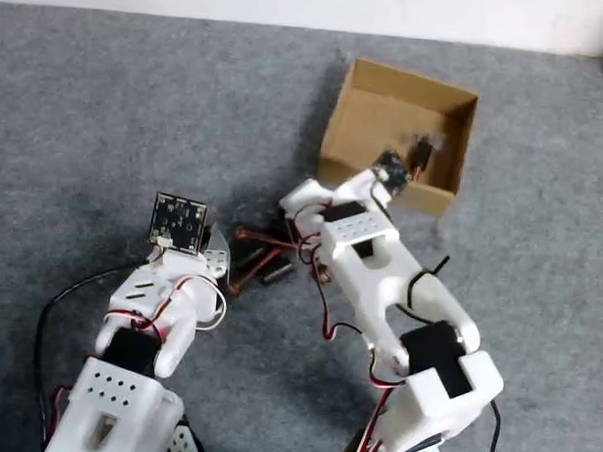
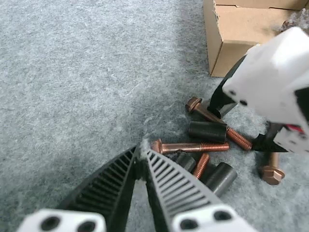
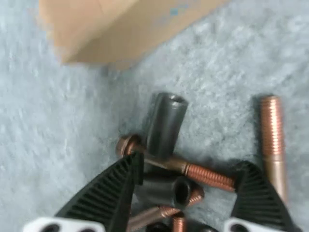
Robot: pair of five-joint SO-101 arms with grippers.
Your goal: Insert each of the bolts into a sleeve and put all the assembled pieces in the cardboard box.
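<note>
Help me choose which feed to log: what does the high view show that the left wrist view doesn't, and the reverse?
High view adds: the inside of the cardboard box, with a dark piece lying in it, and the left arm. Left wrist view adds: the left gripper, shut, and each sleeve and bolt told apart. Shared: the box's outer wall, the bolts and sleeves, and the right gripper over them.

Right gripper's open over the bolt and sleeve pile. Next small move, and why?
Probably close the right gripper on the dark sleeve, which lies between its open fingers. The left gripper is shut beside the bolts, holding nothing.
</note>
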